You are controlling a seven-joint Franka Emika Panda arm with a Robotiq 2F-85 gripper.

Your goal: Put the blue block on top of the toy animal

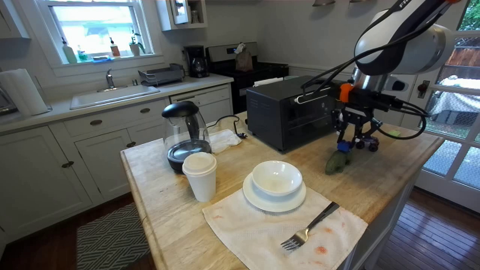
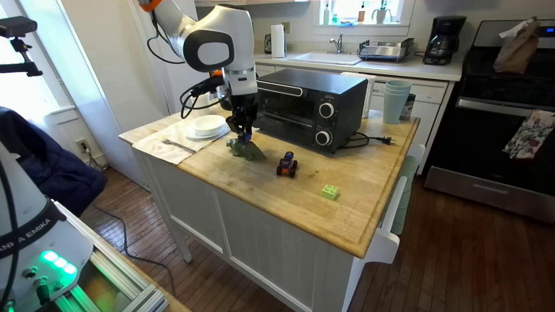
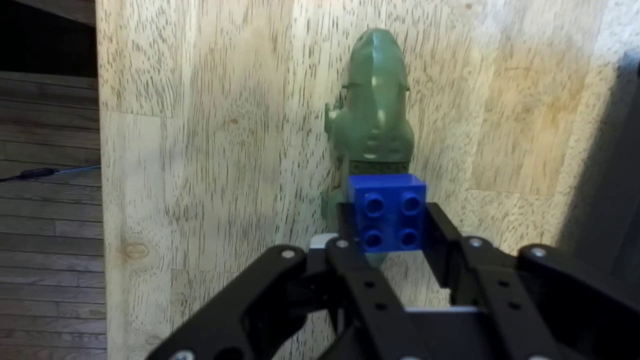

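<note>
The tool (image 3: 388, 225) is clamping the blue block (image 3: 388, 212) left and right, likely freeing its underside for the toy animal (image 3: 374, 125) below.

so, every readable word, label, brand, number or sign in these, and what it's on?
"EMIKA": robot base, in an exterior view; the word before it is partly cut off.
"FR": upper arm, in an exterior view; the rest runs out of frame.
Too small or blurred: markings on the toaster oven, the lit stove display.
Nothing legible on the blue block or toy animal.
</note>
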